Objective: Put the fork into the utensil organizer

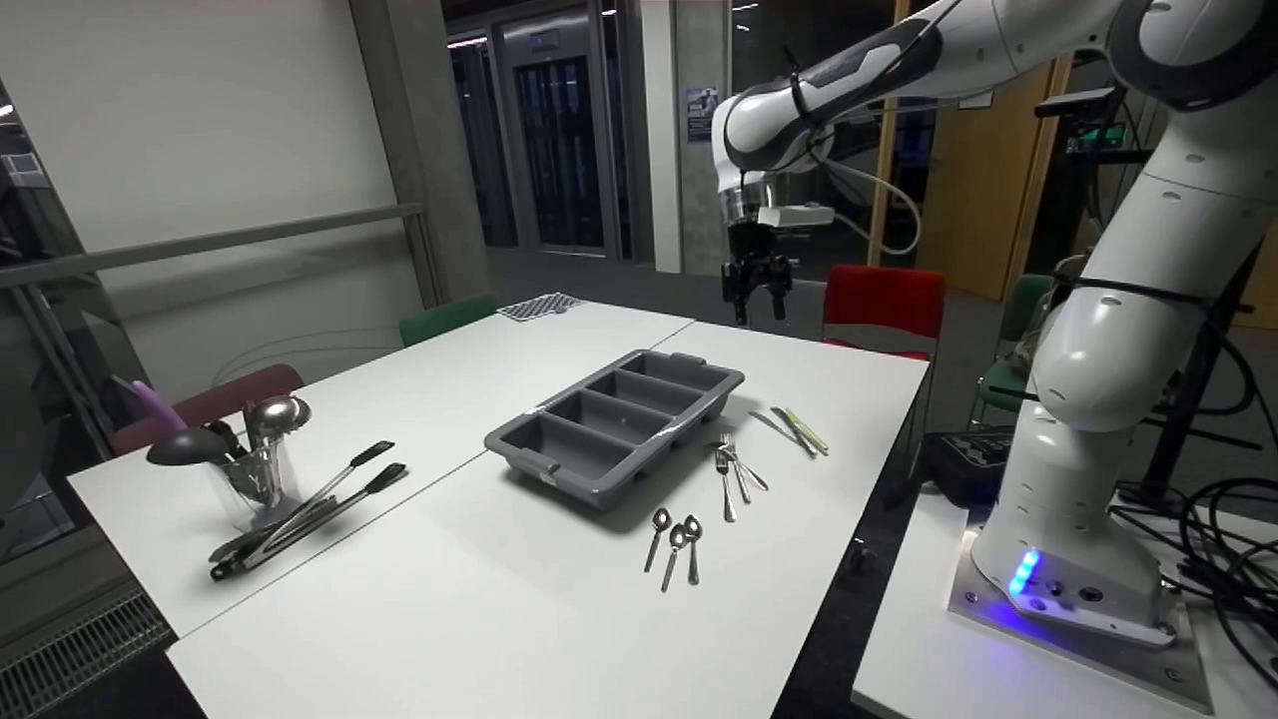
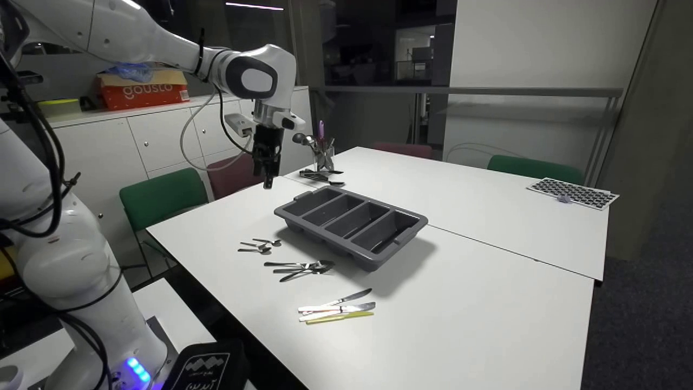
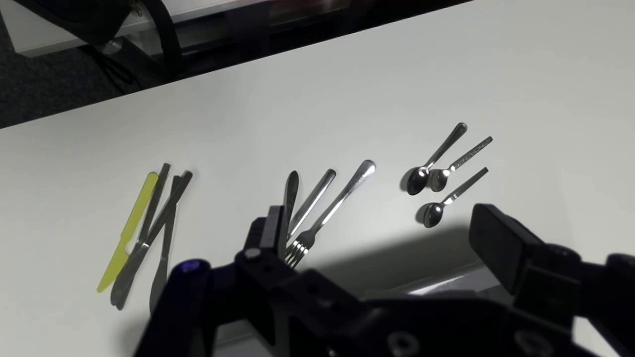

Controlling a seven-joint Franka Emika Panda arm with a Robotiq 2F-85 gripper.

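Silver forks lie in a loose overlapping group on the white table; the clearest fork (image 1: 725,489) also shows in an exterior view (image 2: 287,264) and in the wrist view (image 3: 337,206). The left finger hides the heads of the other two handles in the wrist view. The dark grey utensil organizer (image 1: 599,489) stands beside the forks, its visible compartments empty; it also shows in an exterior view (image 2: 335,242), and its rim (image 3: 436,285) partly in the wrist view. My gripper (image 1: 761,308) is open and empty, high above the table, apart from forks and organizer; it also shows in the wrist view (image 3: 379,223).
Several knives (image 2: 341,310), one yellow, lie on one side of the forks. Small spoons (image 3: 433,214) lie on the other. A clear jar of utensils (image 1: 255,484) and tongs (image 1: 300,519) stand past the organizer. A patterned sheet (image 2: 574,193) lies at the table's far side.
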